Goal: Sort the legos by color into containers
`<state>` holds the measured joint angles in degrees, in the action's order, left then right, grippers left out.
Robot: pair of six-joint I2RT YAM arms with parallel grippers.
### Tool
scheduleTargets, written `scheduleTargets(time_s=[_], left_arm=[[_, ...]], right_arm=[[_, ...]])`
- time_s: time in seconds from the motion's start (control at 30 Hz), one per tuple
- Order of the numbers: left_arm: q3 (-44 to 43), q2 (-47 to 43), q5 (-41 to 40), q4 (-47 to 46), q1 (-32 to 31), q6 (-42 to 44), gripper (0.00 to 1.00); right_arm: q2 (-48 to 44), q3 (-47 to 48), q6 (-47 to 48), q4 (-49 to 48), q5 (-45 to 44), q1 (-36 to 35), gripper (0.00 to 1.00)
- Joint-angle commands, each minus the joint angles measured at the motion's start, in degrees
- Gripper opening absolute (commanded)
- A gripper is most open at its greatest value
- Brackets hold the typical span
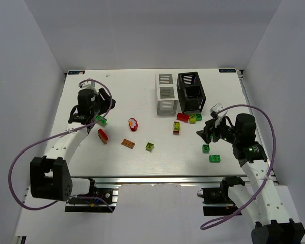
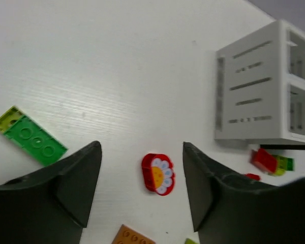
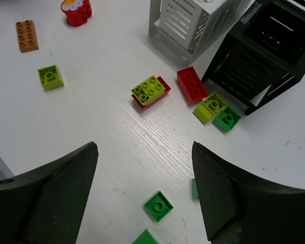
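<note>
With left hand (image 2: 141,152) and right hand (image 3: 143,150) both parted and empty above the worktop (image 1: 122,91), treat the legos (image 1: 128,144), strewn loose before the white container (image 1: 165,94) and black container (image 1: 191,91), as probably light, stiff and slick, pinching across flat sides below the studs.

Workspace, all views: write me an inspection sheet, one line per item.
Surface: white table, no spills seen.
Job's things: white slatted two-compartment box and black slatted box upright side by side at the far edge; small studded plastic bricks in green, red, orange and lime lie loose outside both.
Clutter: nothing seen.
Tools: left tool open, empty, over a red rounded piece with white petals; right tool open, empty, above a green square brick.
Cables: left purple cable and right purple cable loop wide.
Surroundings: plain grey walls.
</note>
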<state>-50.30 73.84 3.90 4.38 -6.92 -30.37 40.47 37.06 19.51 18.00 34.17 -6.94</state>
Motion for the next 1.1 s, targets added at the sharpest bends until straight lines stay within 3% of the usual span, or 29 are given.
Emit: scheduleTargets(time_s=[0.0,0.13,0.43,0.87,1.07], left_arm=[[-2.87,2.44,-8.98,7.57,0.06,3.21,0.76],[-3.66,6.04,-13.65,9.41,0.06,4.26,0.85],[-10.86,17.81,-25.69,18.64,0.06,-1.00,0.87],[-13.68,23.19,-24.65,19.61,0.76,-2.06,0.90],[-13.50,24.24,-22.45,18.82,2.43,-2.32,0.87]], right_arm=[[-0.12,3.20,1.32,1.60,-5.69,-2.37,0.83],[-1.44,2.58,2.11,0.64,-11.22,-5.97,0.89],[0.57,2.14,3.08,0.20,-17.47,-12.48,0.90],[2.07,1.70,3.69,-0.51,-19.94,-14.95,0.89],[2.42,1.61,3.87,-0.42,-20.02,-15.03,0.89]])
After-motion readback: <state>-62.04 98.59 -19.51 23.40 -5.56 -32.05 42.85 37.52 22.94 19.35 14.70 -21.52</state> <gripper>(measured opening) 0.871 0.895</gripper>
